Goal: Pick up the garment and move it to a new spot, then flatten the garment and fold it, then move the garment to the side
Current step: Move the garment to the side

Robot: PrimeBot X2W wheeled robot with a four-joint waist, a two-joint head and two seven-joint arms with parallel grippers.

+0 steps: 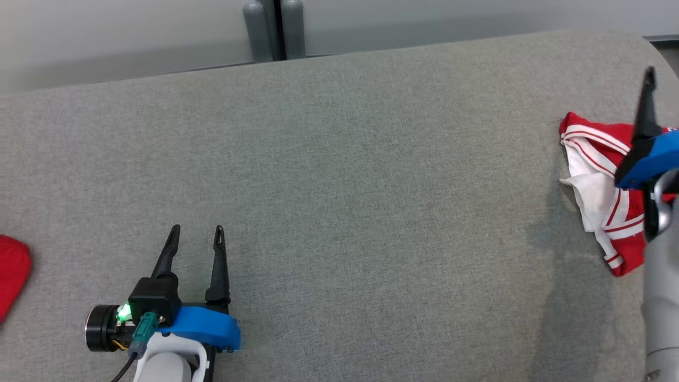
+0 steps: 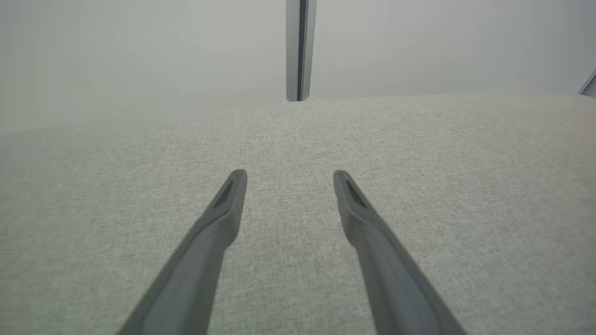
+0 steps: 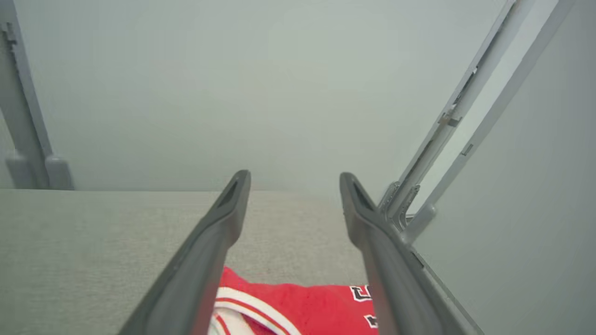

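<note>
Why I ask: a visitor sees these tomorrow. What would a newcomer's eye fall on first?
The red and white garment, crumpled at the right end of the grey cushion, stands out most, with the right gripper open over it. Next comes the left gripper, open over bare fabric at the lower left, and a red object at the head view's left edge.

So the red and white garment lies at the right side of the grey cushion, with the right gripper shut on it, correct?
Not quite: the right gripper is open, fingers spread above the garment, as the right wrist view shows. The garment does lie at the right side of the grey cushion.
</note>
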